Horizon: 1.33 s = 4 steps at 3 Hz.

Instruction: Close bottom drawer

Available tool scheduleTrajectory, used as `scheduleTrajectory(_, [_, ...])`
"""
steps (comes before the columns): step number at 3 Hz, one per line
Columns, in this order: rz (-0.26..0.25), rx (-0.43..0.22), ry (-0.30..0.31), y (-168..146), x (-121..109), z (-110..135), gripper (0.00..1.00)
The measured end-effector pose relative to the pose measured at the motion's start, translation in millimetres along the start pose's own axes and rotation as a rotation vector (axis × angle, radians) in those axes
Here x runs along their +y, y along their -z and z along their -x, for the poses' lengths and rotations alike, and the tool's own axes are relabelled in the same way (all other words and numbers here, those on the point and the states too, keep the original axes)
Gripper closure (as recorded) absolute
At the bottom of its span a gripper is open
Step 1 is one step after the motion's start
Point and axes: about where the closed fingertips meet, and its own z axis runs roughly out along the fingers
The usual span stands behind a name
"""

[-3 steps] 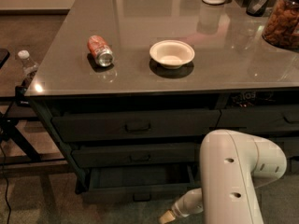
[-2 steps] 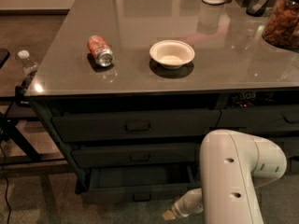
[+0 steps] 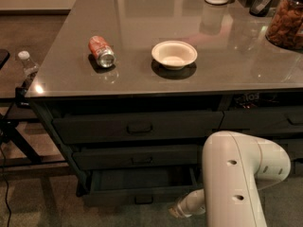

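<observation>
Camera view: bottom drawer point(image 3: 142, 193) stands partly open under the table point(image 3: 71, 82), lowest of the wide stack, shallow tray showing. Tool point(image 3: 178, 211) is low, just off the right end of the drawer front; can't tell if it's released or clenched. Drawer looks rigid, likely light and free on its slides. No grab needed, I'd say: flat push on the front near the central pull point(image 3: 143, 200) to avoid racking.

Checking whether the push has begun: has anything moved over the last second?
Nothing has moved, leaving aside the gripper's fingers, where I can't tell if they're released or clenched, or whether that has changed. The bottom drawer is open as before, the gripper sits low by its right front corner, and the can and bowl lie where they were.
</observation>
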Motion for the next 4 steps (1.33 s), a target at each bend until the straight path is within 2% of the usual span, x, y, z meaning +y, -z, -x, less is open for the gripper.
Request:
scheduleTrajectory(1, [-0.039, -0.037, 0.017, 1.6, -18.3, 14.8, 1.0])
scheduleTrajectory(2, [-0.079, -0.056, 0.042, 1.0, -34.9, 27.0, 1.0])
scheduleTrajectory(3, [-0.095, -0.058, 0.07, -4.7, -42.2, 37.4, 1.0])
scheduleTrajectory(4, [-0.099, -0.057, 0.08, -7.2, -44.3, 41.3, 0.94])
